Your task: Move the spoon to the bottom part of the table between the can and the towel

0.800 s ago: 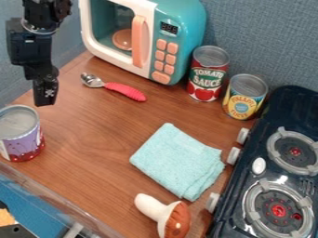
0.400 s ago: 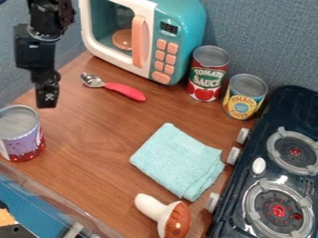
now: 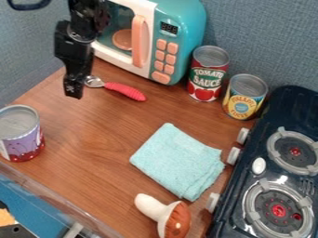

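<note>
At the upper left, my gripper (image 3: 73,88) hangs over the wooden table (image 3: 87,139), just left of the spoon and in front of part of its bowl end. The spoon (image 3: 125,90) lies in front of the microwave, its red handle pointing right and its metal bowl to the left. A purple can (image 3: 22,135) stands at the left edge of the table. The light blue towel (image 3: 177,160) lies folded right of the table's middle.
A teal toy microwave (image 3: 180,28) stands at the back, with a tomato sauce can (image 3: 207,74) and a yellow can (image 3: 245,96) to its right. The dark stove (image 3: 248,186) lines the right side. A toy mushroom (image 3: 164,216) lies below the towel.
My gripper has moved right and slightly up in the view, up to the spoon's bowl end. The spoon, towel and cans have stayed in place.
</note>
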Robot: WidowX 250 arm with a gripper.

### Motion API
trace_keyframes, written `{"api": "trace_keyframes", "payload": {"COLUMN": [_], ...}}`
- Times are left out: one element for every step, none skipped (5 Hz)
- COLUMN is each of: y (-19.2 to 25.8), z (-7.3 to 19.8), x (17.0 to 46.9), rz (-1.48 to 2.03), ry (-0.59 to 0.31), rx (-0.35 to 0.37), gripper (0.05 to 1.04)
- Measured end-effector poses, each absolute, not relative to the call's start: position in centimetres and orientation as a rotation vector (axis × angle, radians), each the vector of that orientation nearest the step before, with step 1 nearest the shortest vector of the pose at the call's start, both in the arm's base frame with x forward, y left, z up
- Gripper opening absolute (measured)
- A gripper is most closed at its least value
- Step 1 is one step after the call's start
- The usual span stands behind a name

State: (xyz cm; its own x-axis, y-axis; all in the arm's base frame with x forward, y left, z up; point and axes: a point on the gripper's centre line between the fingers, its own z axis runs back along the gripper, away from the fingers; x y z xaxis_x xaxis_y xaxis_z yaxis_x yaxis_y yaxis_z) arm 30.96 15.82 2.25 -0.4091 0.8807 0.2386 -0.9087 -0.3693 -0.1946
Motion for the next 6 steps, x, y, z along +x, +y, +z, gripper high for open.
{"api": "trace_keyframes", "payload": {"y": [15.5, 15.0, 14.9, 14.8, 14.3, 14.2], "z": [0.7, -0.2, -0.4, -0.6, -1.8, -1.9], "x": [33.1, 35.0, 36.3, 37.2, 37.7, 38.2], "rz": [1.713, 1.479, 1.402, 1.365, 1.334, 1.331], "ry": [-0.353, -0.341, -0.347, -0.351, -0.336, -0.343], "rx": [0.044, -0.028, -0.058, -0.075, -0.077, -0.083], "gripper": [1.001, 1.001, 1.001, 1.001, 1.000, 1.001]}}
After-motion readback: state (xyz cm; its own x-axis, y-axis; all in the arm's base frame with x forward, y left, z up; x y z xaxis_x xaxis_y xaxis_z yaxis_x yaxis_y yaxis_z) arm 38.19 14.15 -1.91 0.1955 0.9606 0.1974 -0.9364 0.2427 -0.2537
